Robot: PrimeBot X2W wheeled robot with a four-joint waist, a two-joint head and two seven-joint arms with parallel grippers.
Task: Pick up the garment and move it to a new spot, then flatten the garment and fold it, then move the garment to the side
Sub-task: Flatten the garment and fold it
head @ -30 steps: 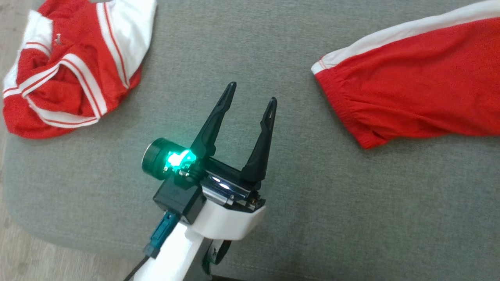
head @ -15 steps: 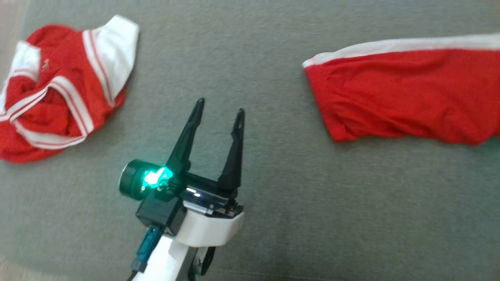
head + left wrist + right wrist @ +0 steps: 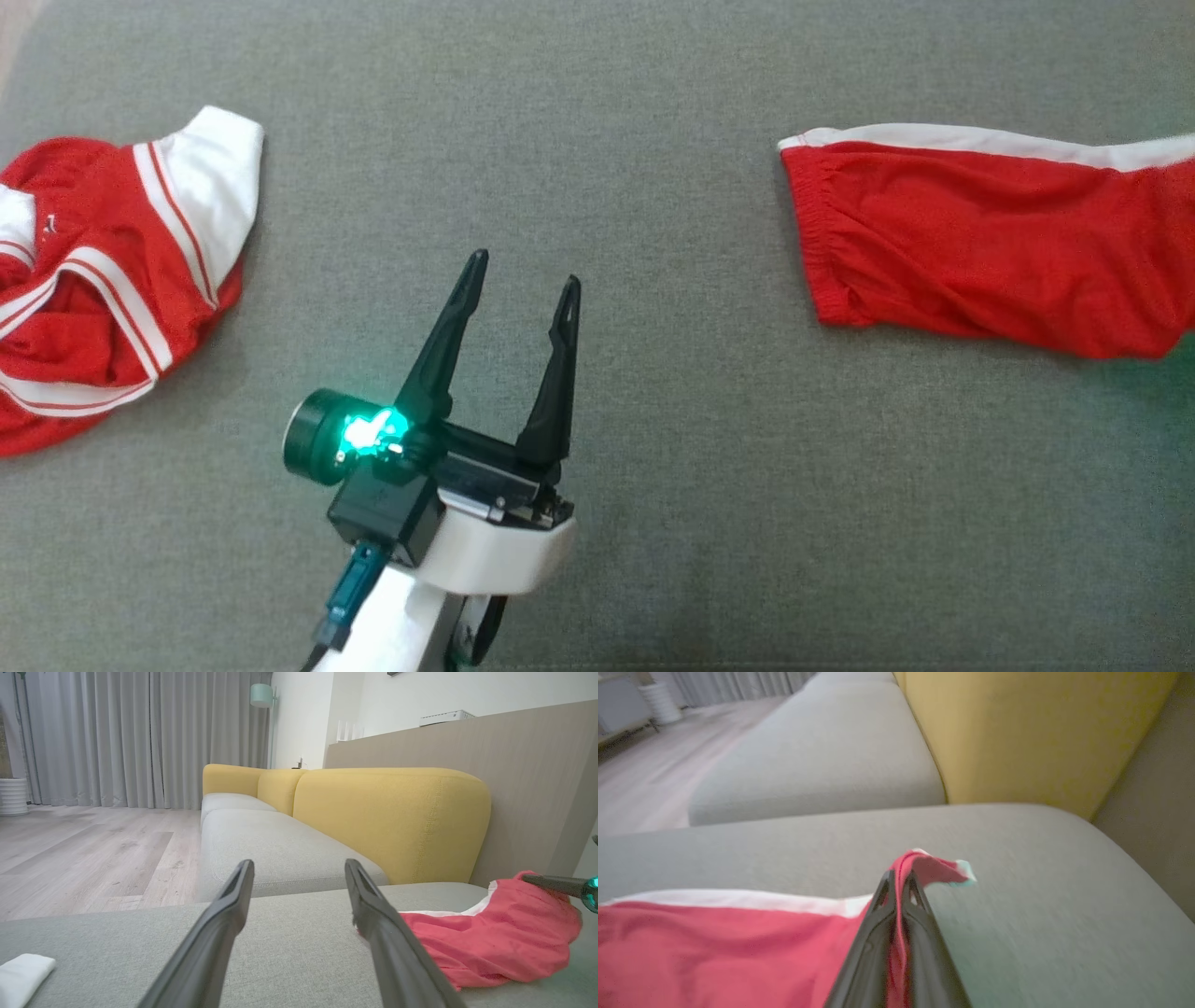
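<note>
Two red garments are seen on the grey cushion (image 3: 653, 140). Well to the left of the left gripper's fingers, a crumpled red-and-white garment (image 3: 103, 280) is left in a heap, apparently not the piece in hand. The left gripper (image 3: 525, 269) is held low over bare cushion with its fingers released and spread, nothing between them; it is judged to be posed ready for a second hold on the cloth. Well to the right of those fingers, and apart from them, the red garment (image 3: 980, 252) with its white side stripe is laid out long, its gathered hem turned towards them. At its far end the right gripper (image 3: 899, 877) is clenched on the garment's edge, a small fold of cloth being pinched and raised just past the fingertips, while the rest is let lie on the cushion. Such a hold is judged to serve folding the cloth over, so the folding step is probably under way.
</note>
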